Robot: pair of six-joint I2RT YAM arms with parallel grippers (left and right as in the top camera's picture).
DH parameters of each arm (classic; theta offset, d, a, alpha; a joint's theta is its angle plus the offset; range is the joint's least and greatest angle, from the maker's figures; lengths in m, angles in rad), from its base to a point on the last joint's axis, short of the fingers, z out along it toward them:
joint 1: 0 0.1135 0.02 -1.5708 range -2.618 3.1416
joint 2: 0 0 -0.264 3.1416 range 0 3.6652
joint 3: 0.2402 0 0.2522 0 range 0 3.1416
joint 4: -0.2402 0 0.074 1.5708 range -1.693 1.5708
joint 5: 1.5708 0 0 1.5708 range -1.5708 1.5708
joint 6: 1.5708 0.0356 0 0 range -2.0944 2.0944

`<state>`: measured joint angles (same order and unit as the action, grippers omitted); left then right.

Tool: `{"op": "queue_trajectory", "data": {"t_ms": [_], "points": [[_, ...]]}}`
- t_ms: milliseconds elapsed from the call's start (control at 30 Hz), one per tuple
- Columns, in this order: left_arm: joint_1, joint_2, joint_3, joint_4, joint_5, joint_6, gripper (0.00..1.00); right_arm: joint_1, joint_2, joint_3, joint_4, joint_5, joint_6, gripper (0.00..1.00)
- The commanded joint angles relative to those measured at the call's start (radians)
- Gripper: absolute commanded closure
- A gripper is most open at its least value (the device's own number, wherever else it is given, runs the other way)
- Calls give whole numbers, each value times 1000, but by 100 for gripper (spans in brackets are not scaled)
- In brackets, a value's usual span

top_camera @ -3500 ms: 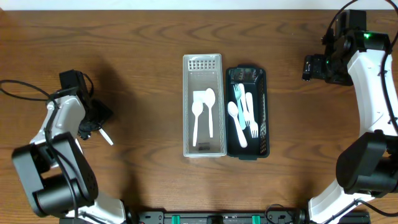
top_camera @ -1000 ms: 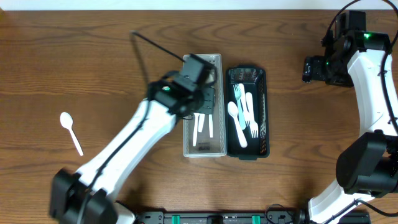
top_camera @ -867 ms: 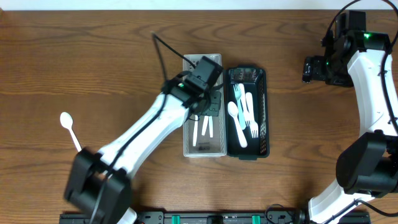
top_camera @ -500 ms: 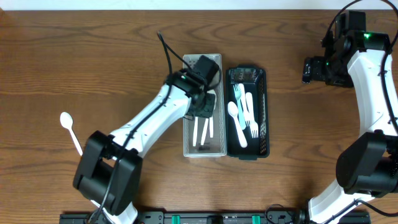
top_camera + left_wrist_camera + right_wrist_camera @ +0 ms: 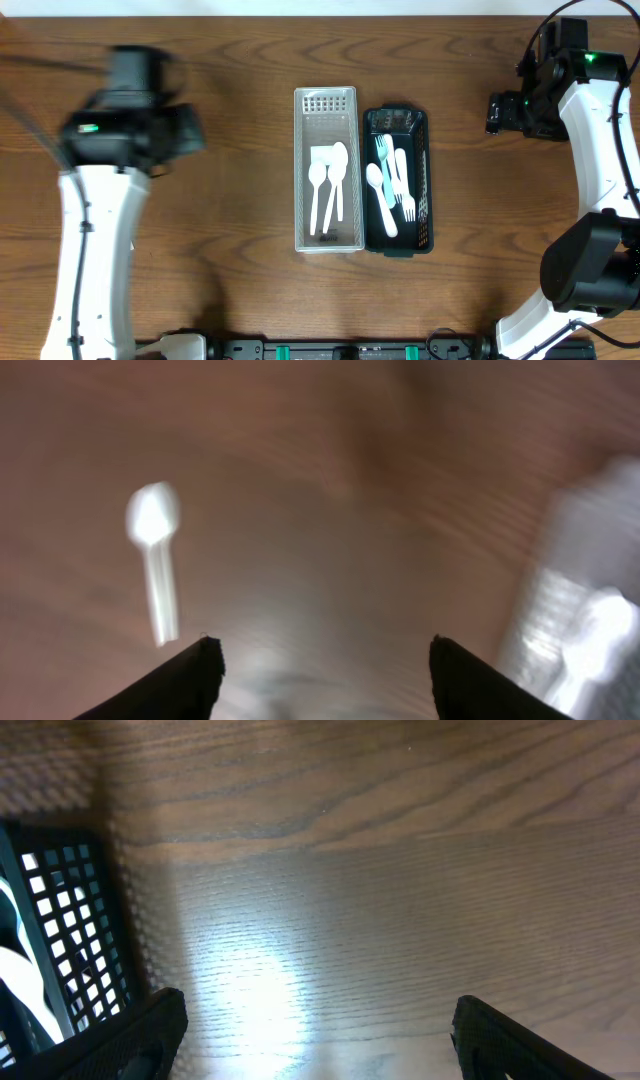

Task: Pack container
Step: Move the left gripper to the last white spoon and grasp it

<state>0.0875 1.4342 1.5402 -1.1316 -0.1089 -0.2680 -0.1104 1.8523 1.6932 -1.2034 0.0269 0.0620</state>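
Left gripper (image 5: 322,650): fingers spread wide, nothing between them; it hangs over bare wood, and the view is blurred. Loose white spoon (image 5: 153,565): lies on the table (image 5: 230,240), ahead of that gripper and to the left in its wrist view. Clear container (image 5: 301,200): at the table's centre, with white spoons (image 5: 338,178) lying lengthwise inside. Black basket (image 5: 424,170): just beside the container's right wall, holding white forks (image 5: 402,185), a pale spoon (image 5: 380,195) and one teal fork (image 5: 381,150). Right gripper (image 5: 315,1015): likewise gaping and empty, off to the basket's right.
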Motion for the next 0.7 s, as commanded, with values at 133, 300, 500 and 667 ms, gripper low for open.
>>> {"op": "queue_trajectory", "data": {"t_ms": [133, 300, 500, 667], "points": [[368, 64, -93, 36, 66, -21, 21, -8, 9, -2, -5, 10, -15, 12], [505, 148, -170, 117, 125, -13, 18, -8, 8, -2, -10, 10, -15, 12], [541, 301, -216, 199, 126, 42, 18, -8, 9, -2, -10, 10, -15, 12], [539, 414, -216, 246, 128, 60, 18, -8, 9, -2, -12, 10, -15, 12]]}}
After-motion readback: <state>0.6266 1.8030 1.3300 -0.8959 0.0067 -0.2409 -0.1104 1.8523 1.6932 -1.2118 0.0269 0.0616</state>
